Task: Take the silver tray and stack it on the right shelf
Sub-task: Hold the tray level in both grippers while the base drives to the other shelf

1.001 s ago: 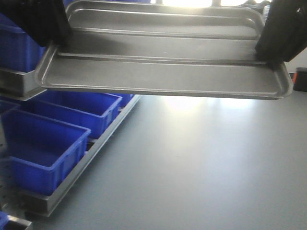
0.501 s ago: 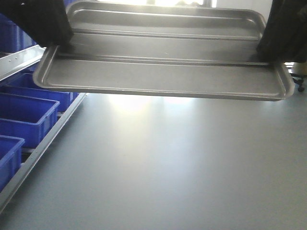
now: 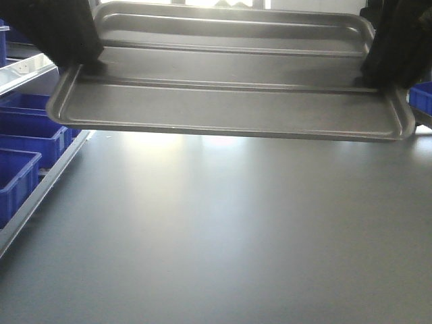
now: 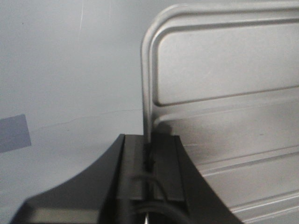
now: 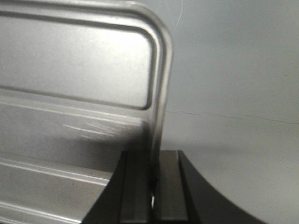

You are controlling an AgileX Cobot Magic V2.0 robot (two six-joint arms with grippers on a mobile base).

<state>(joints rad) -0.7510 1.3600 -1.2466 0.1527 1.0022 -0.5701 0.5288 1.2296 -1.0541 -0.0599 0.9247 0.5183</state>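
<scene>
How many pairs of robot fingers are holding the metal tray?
2. The left fingers clamp the tray at its left short rim; the right fingers clamp its right short rim. Neither is hidden.

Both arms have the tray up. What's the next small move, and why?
Probably turn the base rightward, grips unchanged. The left gripper and right gripper each clamp a short rim of the silver tray, held roughly level above a grey surface; a metal shelf shows at the left, with blue bins.
</scene>
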